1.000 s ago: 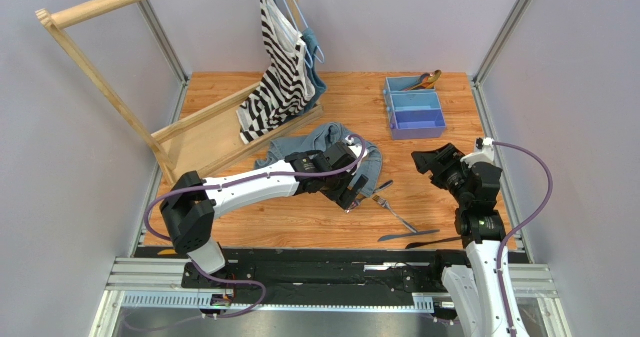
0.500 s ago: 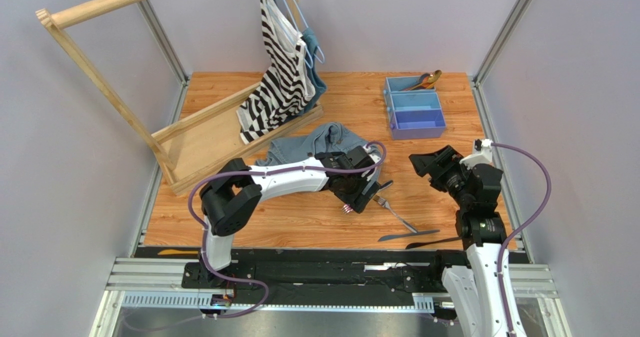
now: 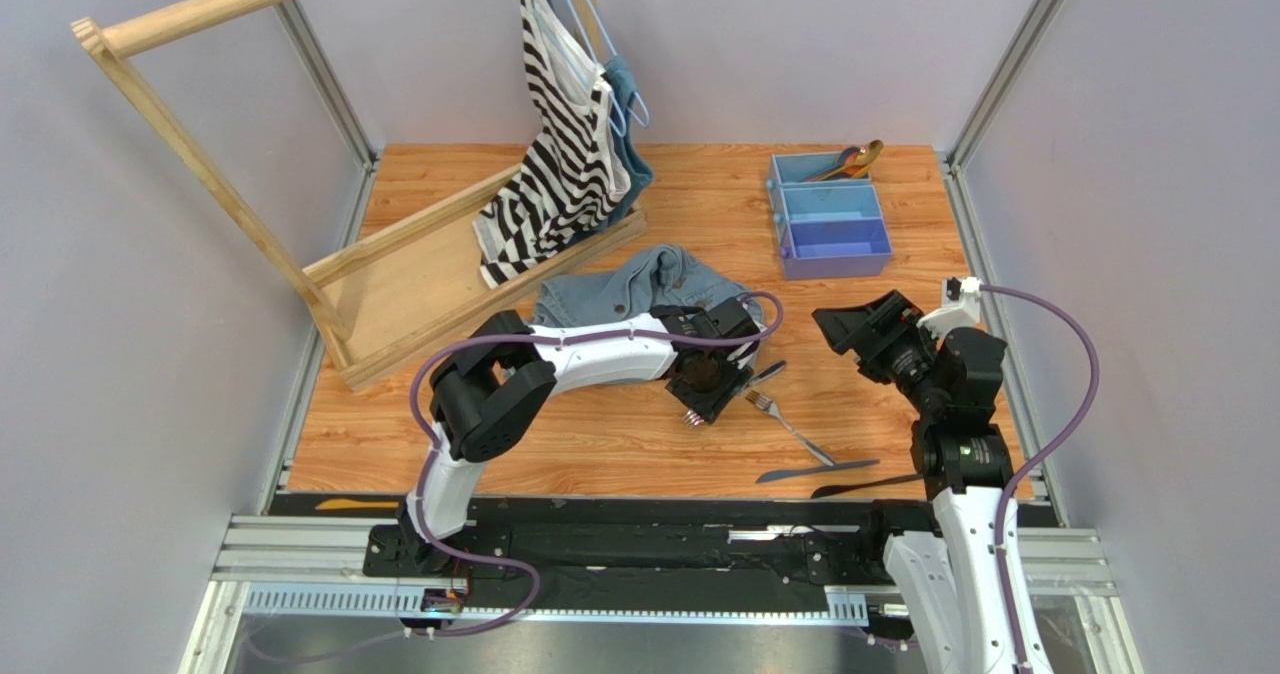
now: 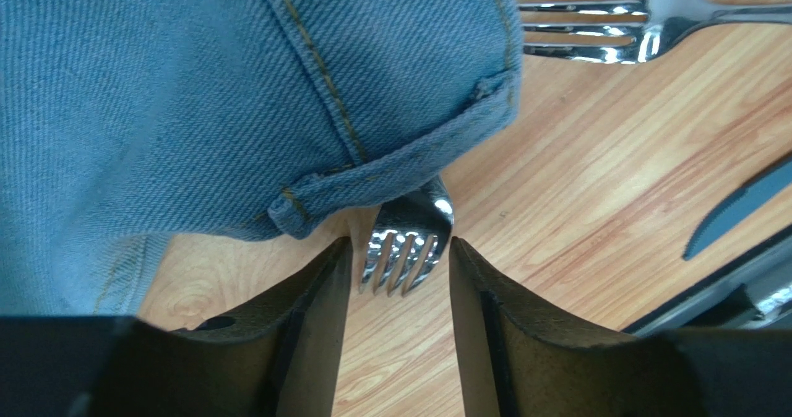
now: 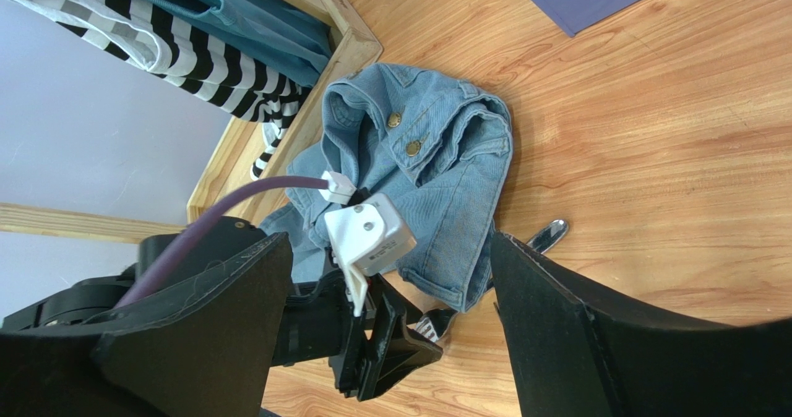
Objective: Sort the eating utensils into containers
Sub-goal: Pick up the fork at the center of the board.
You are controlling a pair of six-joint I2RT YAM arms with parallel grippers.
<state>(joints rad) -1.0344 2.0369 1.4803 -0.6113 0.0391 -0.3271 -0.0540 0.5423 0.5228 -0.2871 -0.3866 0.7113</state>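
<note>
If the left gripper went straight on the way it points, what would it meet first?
Probably the silver fork, tines lying between the left gripper's fingers, poking from under the denim jacket hem; depth unclear.

Denim hem crowds the fork
The denim jacket (image 4: 232,92) overlaps the fork (image 4: 406,257) just beyond the left gripper (image 4: 398,248), whose fingers (image 4: 311,329) flank the tines with slim gaps; bare wooden table (image 4: 576,139) lies open rightward.

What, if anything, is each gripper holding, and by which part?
Nothing is gripped yet. The left gripper straddles the tines of a fork poking from under the denim jacket, gaps either side. The right gripper is open and empty.
</note>
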